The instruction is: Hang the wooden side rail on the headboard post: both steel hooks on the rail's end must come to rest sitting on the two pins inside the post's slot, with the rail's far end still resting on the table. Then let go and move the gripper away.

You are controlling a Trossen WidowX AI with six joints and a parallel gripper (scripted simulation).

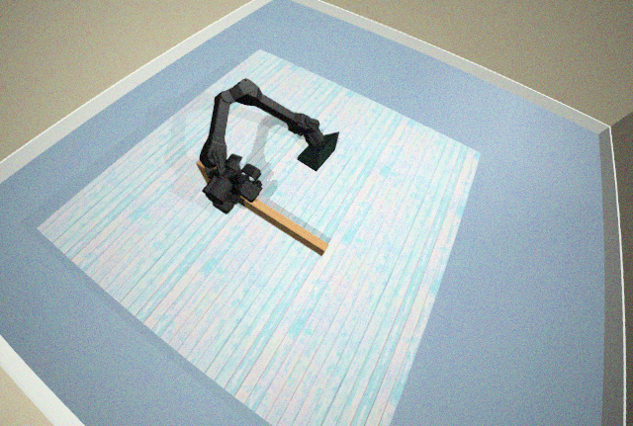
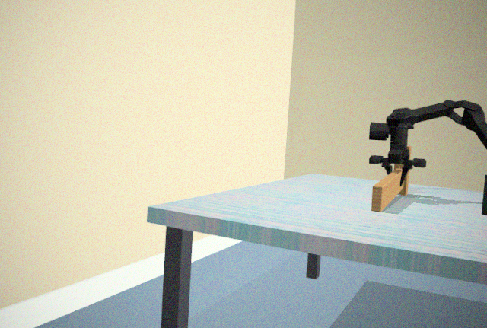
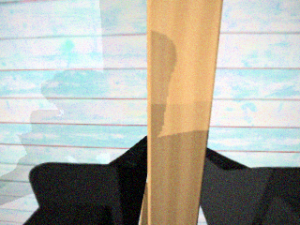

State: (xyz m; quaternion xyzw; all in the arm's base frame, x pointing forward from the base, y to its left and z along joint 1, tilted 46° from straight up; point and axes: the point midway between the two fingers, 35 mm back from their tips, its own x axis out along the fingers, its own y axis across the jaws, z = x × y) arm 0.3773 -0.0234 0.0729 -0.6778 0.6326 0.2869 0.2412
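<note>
Beneath the end effector (image 1: 235, 195) (image 2: 396, 178) (image 3: 165, 140), the rail (image 1: 286, 222) (image 2: 387, 191) (image 3: 183, 84) runs out along the tabletop (image 1: 307, 308) (image 2: 275, 206) (image 3: 262, 108), its far end apparently resting there. The fingers are clamped on the rail, one on each side. Just beyond the end effector, on the side away from that far end, stands the post (image 1: 202, 168) (image 2: 407, 179), partly hidden behind the arm.

Whether the hooks sit on the pins I cannot tell (the wrist view looks down on plain wood, and the other views hide the joint). That is the main risk: if the hooks only lean on the pins or catch the slot's edge, opening the fingers could let the near end drop. Pressing down with the hooks out of line might jam them or tip the post. Should the grip be slightly twisted, the rail may swing as it comes free. And if one finger drags on the wood while the end effector rises, it could lift the hooks off again, so a wide opening and a straight climb seem wise.
</note>
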